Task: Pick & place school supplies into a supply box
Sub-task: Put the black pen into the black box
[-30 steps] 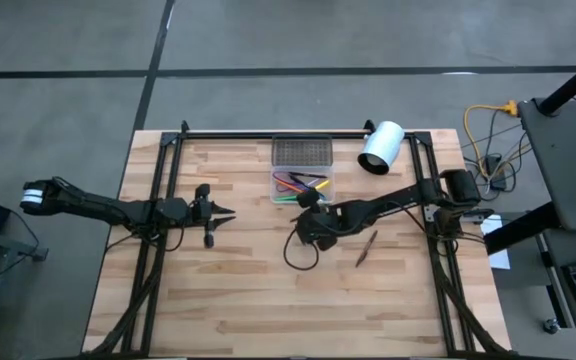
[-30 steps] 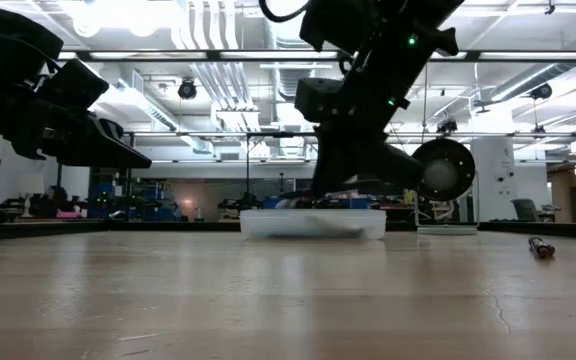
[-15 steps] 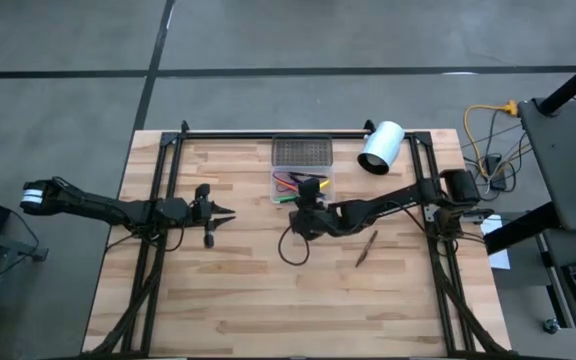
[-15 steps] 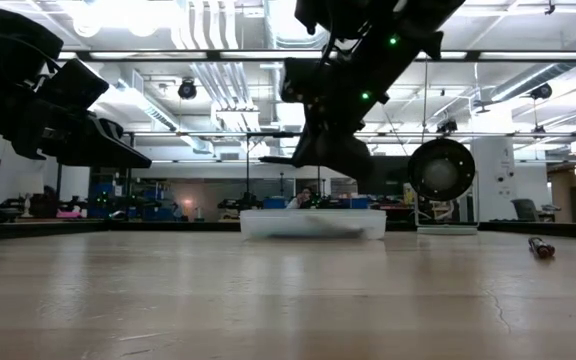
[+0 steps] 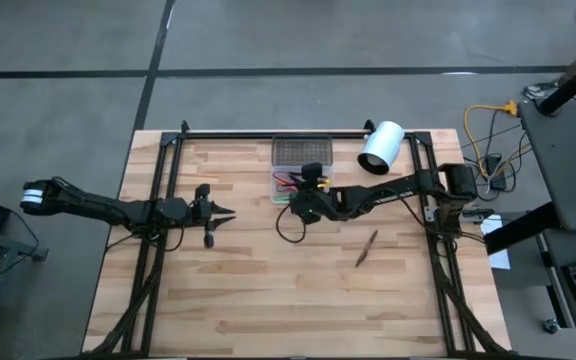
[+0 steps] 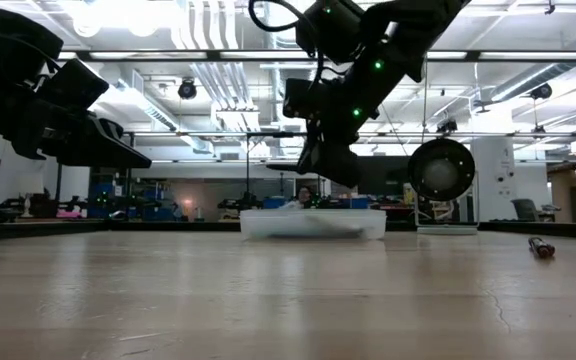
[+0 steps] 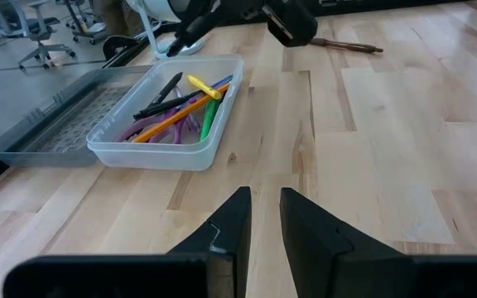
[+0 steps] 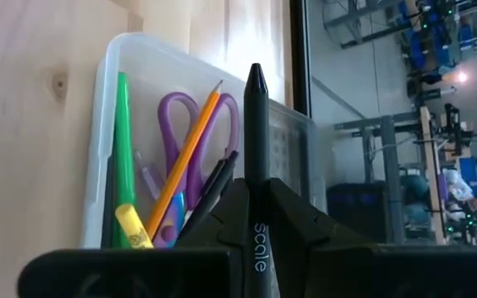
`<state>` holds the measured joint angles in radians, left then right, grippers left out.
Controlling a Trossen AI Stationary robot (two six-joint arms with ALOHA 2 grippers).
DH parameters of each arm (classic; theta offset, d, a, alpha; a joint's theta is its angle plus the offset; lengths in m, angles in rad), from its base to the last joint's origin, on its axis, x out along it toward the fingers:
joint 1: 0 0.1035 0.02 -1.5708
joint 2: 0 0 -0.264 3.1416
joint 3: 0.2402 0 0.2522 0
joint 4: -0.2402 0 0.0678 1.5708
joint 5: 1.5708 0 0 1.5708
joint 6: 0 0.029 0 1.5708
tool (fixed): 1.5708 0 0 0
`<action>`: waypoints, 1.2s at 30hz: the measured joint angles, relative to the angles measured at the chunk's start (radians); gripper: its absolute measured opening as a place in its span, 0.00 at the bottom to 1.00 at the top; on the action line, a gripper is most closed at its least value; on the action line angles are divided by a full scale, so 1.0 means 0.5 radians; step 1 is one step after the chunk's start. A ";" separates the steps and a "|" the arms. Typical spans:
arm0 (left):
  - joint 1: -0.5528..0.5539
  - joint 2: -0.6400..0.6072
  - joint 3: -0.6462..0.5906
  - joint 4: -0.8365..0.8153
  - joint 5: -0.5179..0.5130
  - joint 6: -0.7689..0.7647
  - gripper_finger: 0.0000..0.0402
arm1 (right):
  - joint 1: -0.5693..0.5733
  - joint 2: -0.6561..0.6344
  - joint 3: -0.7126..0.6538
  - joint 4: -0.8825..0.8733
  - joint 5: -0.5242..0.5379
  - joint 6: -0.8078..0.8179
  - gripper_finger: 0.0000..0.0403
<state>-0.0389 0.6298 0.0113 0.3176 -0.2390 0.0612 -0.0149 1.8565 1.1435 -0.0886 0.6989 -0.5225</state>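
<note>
Two dark arms are reaching in over the wooden bench [image 5: 248, 300] in the high view. The right pincer [image 5: 311, 187] is hovering near the centre of that frame, over the lower edge of the supply box [image 5: 303, 186], and its fingers are closing tightly on a black pen [image 8: 255, 165]. In the right wrist view the pen is sticking out straight ahead between the two dark fingers, its tip pointing over the box. In the low view this pincer [image 6: 333, 170] is hanging above the clear box [image 6: 313, 223], apart from it.

The supply box is sitting in the upper middle of the high view, with its dark grey mesh part [image 5: 302, 151] toward the top of the frame. Inside it, the right wrist view is showing a green pen [image 8: 121, 157], purple-handled scissors [image 8: 197, 132], an orange pencil [image 8: 190, 157], a yellow-capped stick [image 8: 132, 225] and dark pens [image 8: 214, 190], all lying lengthwise together.

A brown pen [image 5: 367, 249] is lying on the bare bench at the lower right of centre in the high view, well apart from the box. A white lamp [image 5: 380, 147] is standing to the right of the box.

The left pincer [image 5: 214, 213] is waiting at the left of centre in the high view, holding nothing, its fingers standing slightly apart with a narrow gap.
</note>
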 joint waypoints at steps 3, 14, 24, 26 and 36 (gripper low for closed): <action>0.000 0.000 0.000 0.000 0.000 0.000 0.13 | -0.011 -0.001 -0.038 0.067 -0.004 -0.015 0.04; 0.000 0.000 0.000 0.001 0.000 0.000 0.13 | -0.028 -0.008 -0.237 0.517 -0.104 -0.220 0.04; 0.000 0.000 0.000 0.001 0.000 0.000 0.13 | -0.107 -0.008 -0.251 0.474 -0.103 -0.123 0.06; 0.000 0.000 0.000 0.001 0.000 0.000 0.13 | -0.116 -0.008 -0.252 0.431 -0.097 -0.120 0.08; 0.000 0.000 0.000 0.001 0.000 0.000 0.13 | -0.131 -0.008 -0.252 0.418 -0.089 -0.042 0.13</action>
<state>-0.0387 0.6296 0.0113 0.3180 -0.2390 0.0612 -0.0803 1.8523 1.0176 0.1206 0.6545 -0.5433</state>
